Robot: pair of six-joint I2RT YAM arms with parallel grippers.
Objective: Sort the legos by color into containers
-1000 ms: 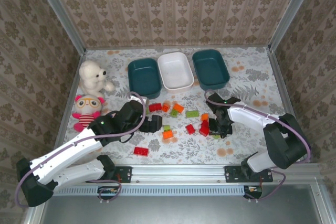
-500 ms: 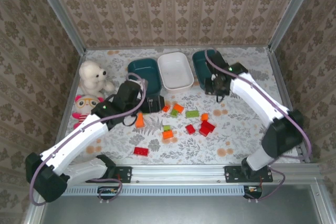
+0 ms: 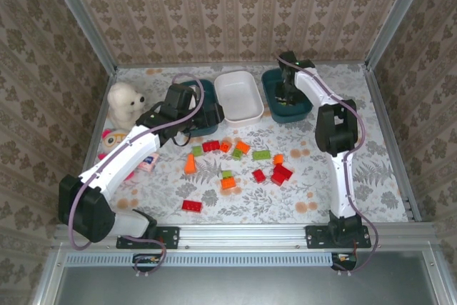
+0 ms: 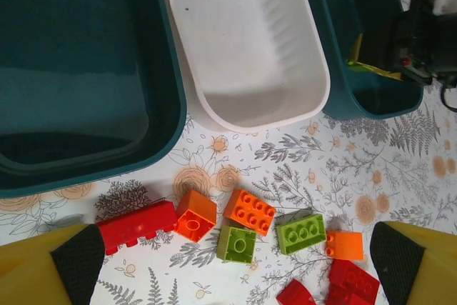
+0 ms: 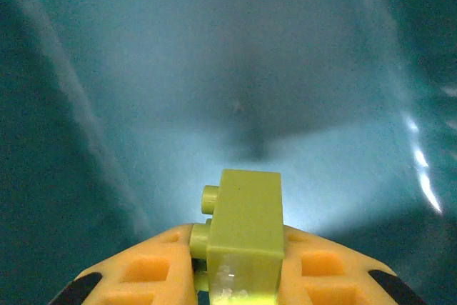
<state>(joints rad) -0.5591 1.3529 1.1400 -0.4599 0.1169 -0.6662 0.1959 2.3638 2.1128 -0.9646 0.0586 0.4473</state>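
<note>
The green brick (image 5: 246, 223), a smooth plastic block with round studs, is pinched between the ribbed yellow fingers (image 5: 325, 269) of the right claw (image 5: 239, 266), which is closed tight on it. Brick and claw sit low inside the right tub (image 3: 274, 81), over its glossy teal floor; whether the brick touches that floor I cannot tell. The white tub (image 4: 243, 41), matte and round-cornered, shows a bare floor and stands between the two teal ones. The left tub (image 4: 71, 69) shows a sheen of reflected light on its bottom.

The left claw (image 4: 232, 262) gapes wide with nothing in it, over loose bricks (image 4: 250, 212) in red, orange and green. They lie on the flower-printed table (image 4: 400, 169), just in front of the tubs.

A second ago the right claw was down among those bricks, and half a second ago it was at the right tub's near rim. The left arm has swung back toward the left tub. The orange wedge (image 3: 190, 164) lies where it lay half a second ago.
</note>
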